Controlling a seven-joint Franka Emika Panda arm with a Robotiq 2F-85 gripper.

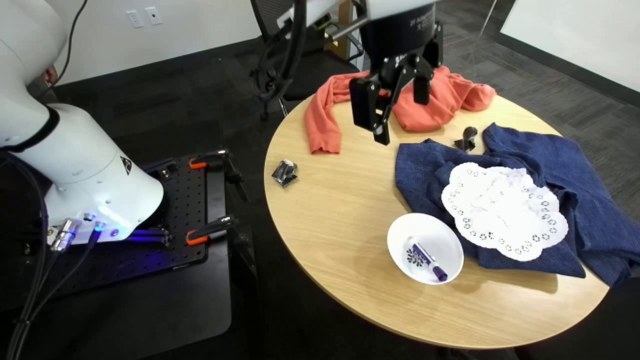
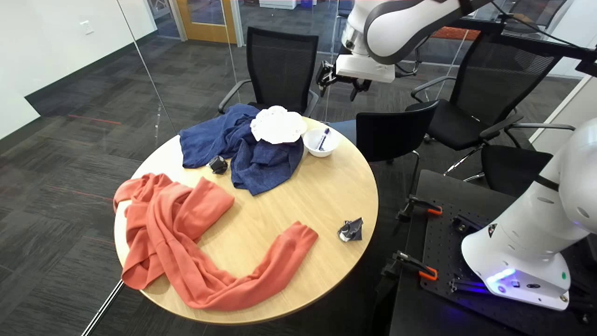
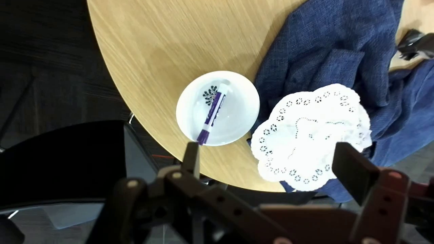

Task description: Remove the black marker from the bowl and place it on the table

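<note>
1. Marker [image 3: 213,113] lies aslant inside the white bowl [image 3: 240,118], its purple cap up near the rim and its white end beside a dark leafy print [image 3: 209,96] on the bowl's inside.
2. My claw [image 3: 266,154] stands wide apart, fingers [image 3: 354,167] well spread, and I have nothing in its grip.
3. Through my wrist view, the marker sits up and to the left of the gap between my fingers; the cap shows just above the fingertip on that picture's left.
4. In both exterior views I hang in the air, higher than the bowl and well apart from it and from the marker.
5. The bowl stands upright on the round wooden desk [image 1: 340,200], near the edge and just beside a navy cloth [image 1: 545,150].
6. On that cloth lies a white lacy doily [image 3: 315,135], part of which I see between my fingers.
7. Elsewhere on the desk sprawls a coral cloth [image 2: 172,228], well apart from the bowl.
8. A crumpled dark wrapper [image 1: 285,173] lies near the desk's edge, and a small dark lump [image 1: 469,134] rests beside the navy cloth; what that lump is, I cannot tell.
</note>
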